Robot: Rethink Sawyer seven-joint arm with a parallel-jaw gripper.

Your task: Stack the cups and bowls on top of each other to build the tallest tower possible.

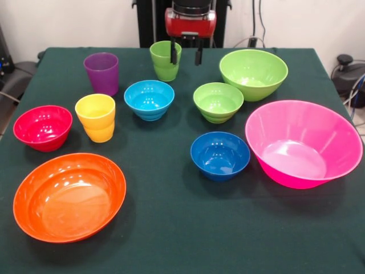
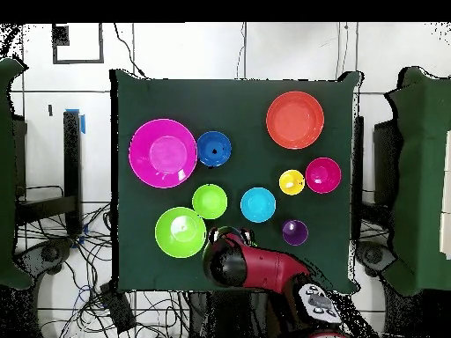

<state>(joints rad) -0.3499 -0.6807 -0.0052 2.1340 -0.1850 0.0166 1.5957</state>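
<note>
My gripper (image 1: 186, 54) hangs open at the far edge of the table, with nothing between its fingers. One finger shows in front of the lime green cup (image 1: 165, 64). The purple cup (image 1: 101, 73) and the yellow cup (image 1: 96, 117) stand upright to its left. All bowls sit apart, open side up: light blue (image 1: 149, 99), small green (image 1: 218, 101), medium green (image 1: 253, 73), dark blue (image 1: 219, 155), pink (image 1: 302, 142), red (image 1: 43, 127), orange (image 1: 69, 196). From overhead the arm's head (image 2: 227, 260) covers the green cup and the gripper.
The dark green cloth (image 1: 171, 228) covers the table. Nothing is stacked. Open cloth lies along the near edge, between the orange and pink bowls. Cables and dark chairs (image 2: 18, 176) surround the table.
</note>
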